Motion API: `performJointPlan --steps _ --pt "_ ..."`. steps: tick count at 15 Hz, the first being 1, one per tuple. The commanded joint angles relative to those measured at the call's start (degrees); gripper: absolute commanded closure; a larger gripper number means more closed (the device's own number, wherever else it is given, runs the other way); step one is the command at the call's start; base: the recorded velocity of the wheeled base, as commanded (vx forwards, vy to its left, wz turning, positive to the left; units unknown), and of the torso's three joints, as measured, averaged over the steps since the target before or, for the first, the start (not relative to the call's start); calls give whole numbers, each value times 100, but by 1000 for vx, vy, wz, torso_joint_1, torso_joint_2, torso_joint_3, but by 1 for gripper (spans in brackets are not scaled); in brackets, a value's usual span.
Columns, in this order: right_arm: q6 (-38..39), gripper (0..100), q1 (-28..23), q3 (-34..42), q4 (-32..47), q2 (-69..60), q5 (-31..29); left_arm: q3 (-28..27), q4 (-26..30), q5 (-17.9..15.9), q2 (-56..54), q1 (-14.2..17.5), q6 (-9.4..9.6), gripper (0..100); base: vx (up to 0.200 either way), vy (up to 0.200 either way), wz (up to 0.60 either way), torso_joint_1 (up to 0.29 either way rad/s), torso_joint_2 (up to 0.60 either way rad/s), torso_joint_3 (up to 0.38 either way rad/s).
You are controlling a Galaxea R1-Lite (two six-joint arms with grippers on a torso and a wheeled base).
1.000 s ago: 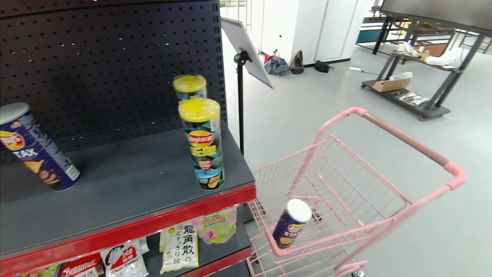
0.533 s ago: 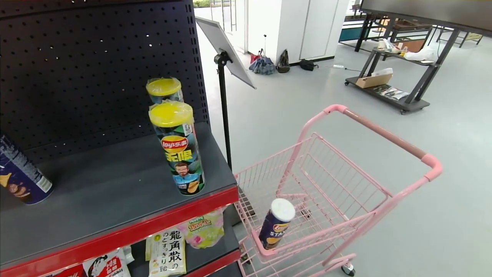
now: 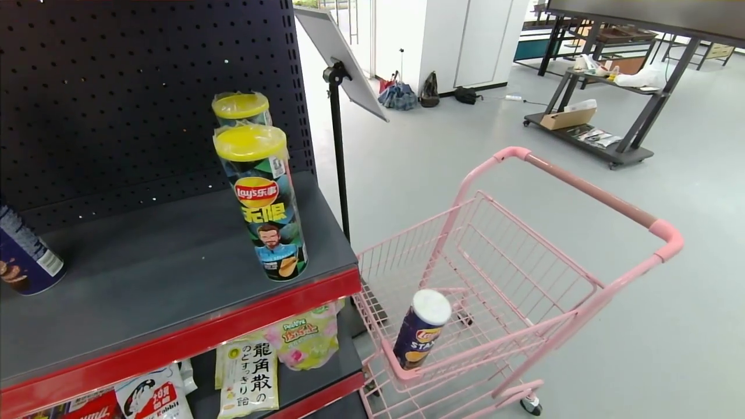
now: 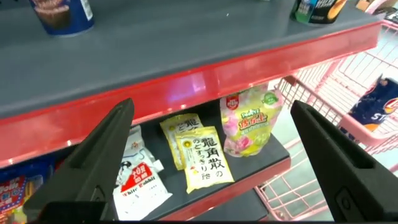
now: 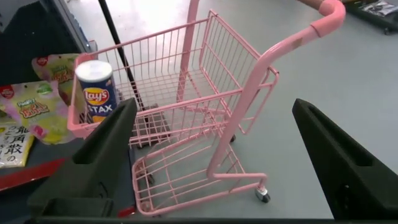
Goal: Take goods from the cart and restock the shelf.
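A pink cart [image 3: 582, 189] stands to the right of the shelf [image 3: 174, 262], a grey board with a red front edge. One navy chip can with a white lid [image 3: 420, 337] leans in the cart's near left corner, also seen as the can [image 5: 96, 93] in the right wrist view. On the shelf stand two yellow-lidded cans [image 3: 261, 203], one behind the other, and a navy can [image 3: 23, 259] at the far left. My left gripper [image 4: 211, 106] is open, facing the shelf's red edge. My right gripper [image 5: 214, 102] is open, above and in front of the cart [image 5: 292, 43].
Snack bags [image 3: 247, 375] lie on the lower shelf, including a green-pink bag [image 4: 252, 124]. A black stand with a tilted board [image 3: 337, 116] rises between shelf and cart. Open grey floor lies right of the cart; a black trolley [image 3: 588, 134] stands far back.
The head camera has swung toward the cart and down a little, so shelf and cans sit farther left in the picture. Cans and cart have not moved.
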Motion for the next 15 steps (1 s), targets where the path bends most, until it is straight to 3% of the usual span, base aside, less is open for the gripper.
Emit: performJointPlan --steps 1,6,15 --pt "2 0 1 0 -4 0 4 0 -1 -1 2 2 0 0 0 0 0 -134 378 237" --pt "2 0 1 0 -4 0 4 0 -1 -1 2 2 0 0 0 0 0 -146 398 246" --pt "-7 0 1 0 -4 0 4 0 -1 -1 2 2 0 0 0 0 0 -162 526 353"
